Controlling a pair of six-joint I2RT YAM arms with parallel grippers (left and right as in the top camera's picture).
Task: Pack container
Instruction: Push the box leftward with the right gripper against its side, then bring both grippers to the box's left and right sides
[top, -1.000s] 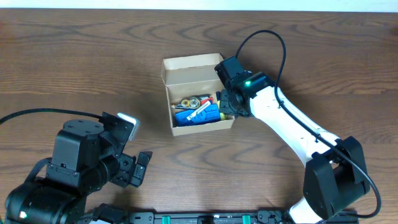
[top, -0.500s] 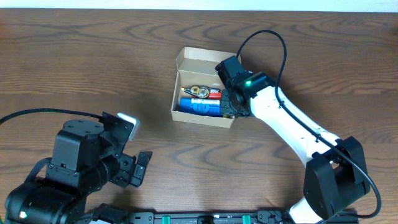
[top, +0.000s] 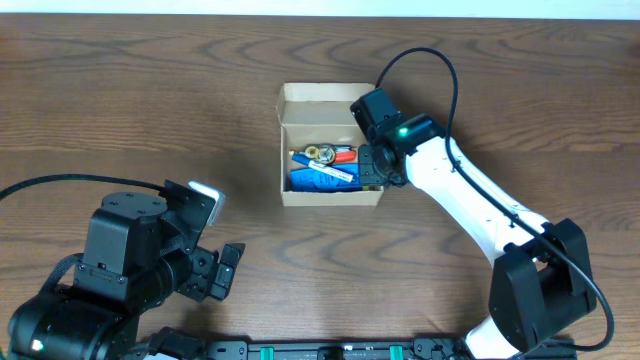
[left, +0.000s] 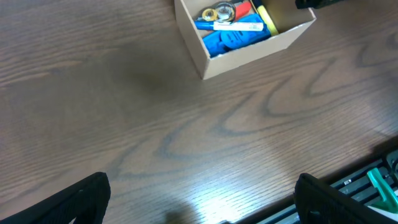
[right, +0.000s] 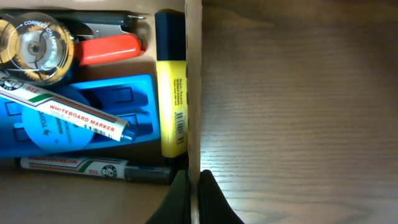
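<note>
The container (top: 330, 197), a plain tan cardboard box with its flap lid open, sits upper centre on the dark wood-grain desk (top: 140, 110). My right claw (right: 194, 194) is closed, pinching the box's thin right wall between its dark fingers. Inside lie a yellow highlighter (right: 171, 87), a whiteboard marker (right: 78, 116), a clear tape roll (right: 36, 40) and a blue moulded plastic piece (right: 134, 99), partly covered. My left claw (left: 199, 199) gapes wide and empty; only its finger ends show, at the lower corners.
</note>
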